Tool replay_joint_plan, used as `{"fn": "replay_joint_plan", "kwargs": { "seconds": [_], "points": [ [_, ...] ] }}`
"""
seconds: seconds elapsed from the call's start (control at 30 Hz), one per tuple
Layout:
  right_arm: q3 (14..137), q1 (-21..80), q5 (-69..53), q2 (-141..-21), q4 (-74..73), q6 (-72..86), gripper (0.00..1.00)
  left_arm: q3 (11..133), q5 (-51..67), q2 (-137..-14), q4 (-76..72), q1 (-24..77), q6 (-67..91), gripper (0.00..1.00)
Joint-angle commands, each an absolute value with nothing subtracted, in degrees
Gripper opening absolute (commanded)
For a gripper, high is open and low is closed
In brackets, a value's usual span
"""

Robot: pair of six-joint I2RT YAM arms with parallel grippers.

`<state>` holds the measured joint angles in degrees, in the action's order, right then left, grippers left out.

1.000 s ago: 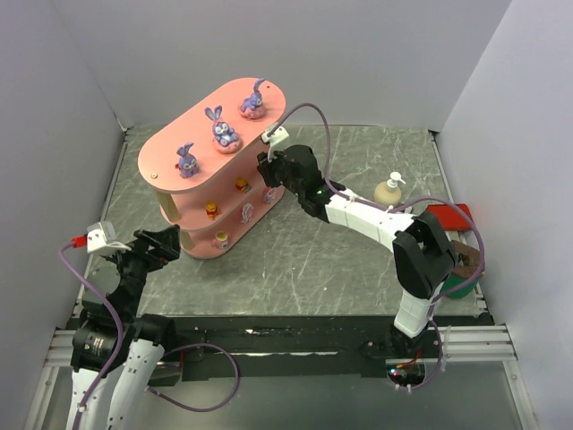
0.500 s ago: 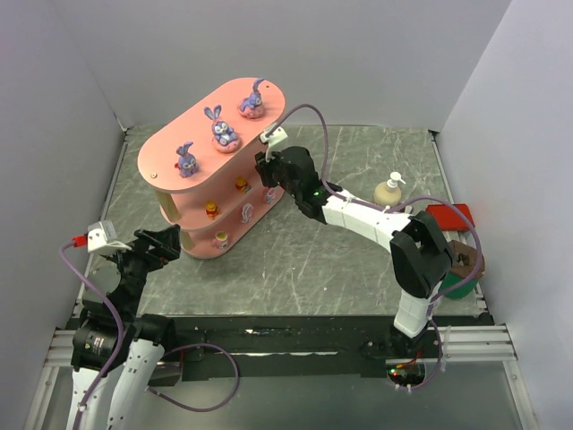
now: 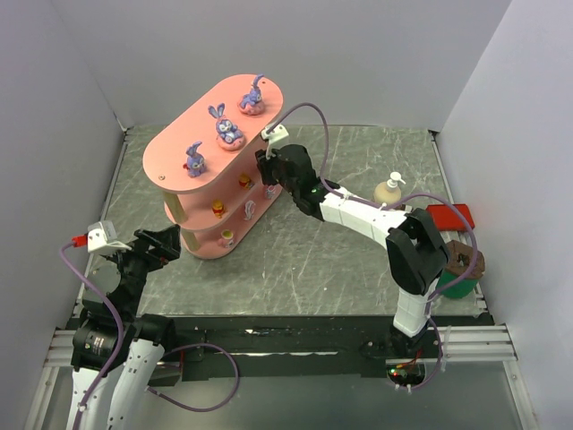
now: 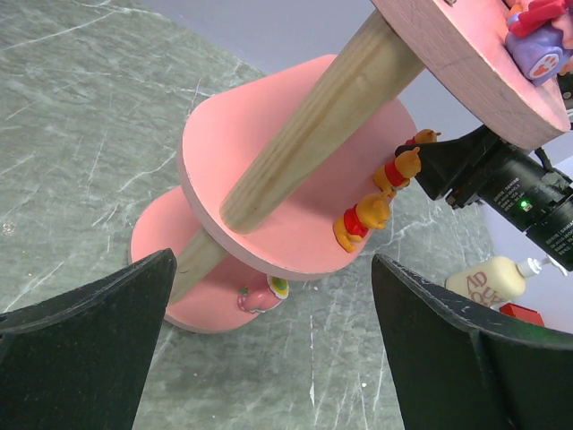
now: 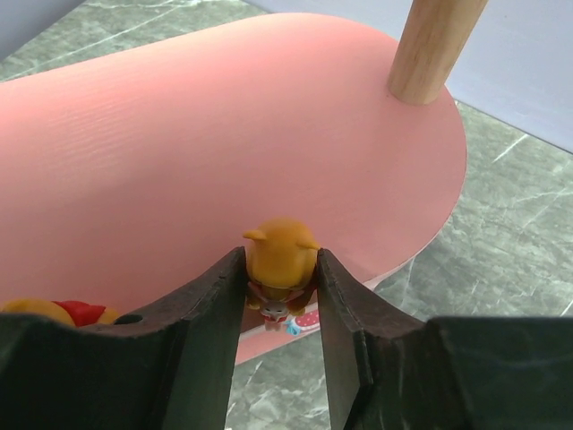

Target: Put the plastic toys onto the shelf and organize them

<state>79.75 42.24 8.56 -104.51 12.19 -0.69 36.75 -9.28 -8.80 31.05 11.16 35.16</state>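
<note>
One overhead view, two wrist close-ups.
Top looks down over the worktop (image 3: 313,269); both wrist views closely share the shelf (image 3: 175,143).

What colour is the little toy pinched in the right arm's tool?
The toy is orange-yellow; the right wrist view shows it best.

I am seeing only the head of the orange toy (image 5: 280,251); the jaws of the right gripper (image 5: 278,269) are covering its sides. A second orange toy (image 5: 63,312) is peeking out from behind one jaw. From the left wrist, the picture's edge is cutting off the purple bunny (image 4: 537,40) and the top board (image 4: 474,72) of the shelf (image 4: 269,179).
</note>
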Motion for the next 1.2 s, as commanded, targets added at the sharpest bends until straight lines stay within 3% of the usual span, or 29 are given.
{"fn": "replay_joint_plan", "kwargs": {
  "seconds": [0.0,0.3,0.53,0.73,1.17],
  "points": [
    [81.04,42.89,7.56,-106.17,9.66,-1.76,0.45,37.79,-8.53,-9.32,29.18,10.72,34.54,0.96],
    [80.51,42.8,7.73,-106.17,11.6,-1.05,0.5,37.79,-8.53,-9.32,29.18,10.72,34.54,0.96],
    [80.25,42.89,8.79,-106.0,11.95,-0.62,0.62,37.79,-8.44,-9.4,29.18,10.72,34.54,0.96],
    [78.4,42.98,9.32,-103.98,12.65,-0.35,0.67,37.79,-8.44,-9.23,29.18,10.63,34.45,0.96],
    [72.51,42.98,8.53,-99.14,16.52,-0.79,0.68,37.79,-8.44,-9.23,29.18,10.63,34.54,0.96]
  ]
}}
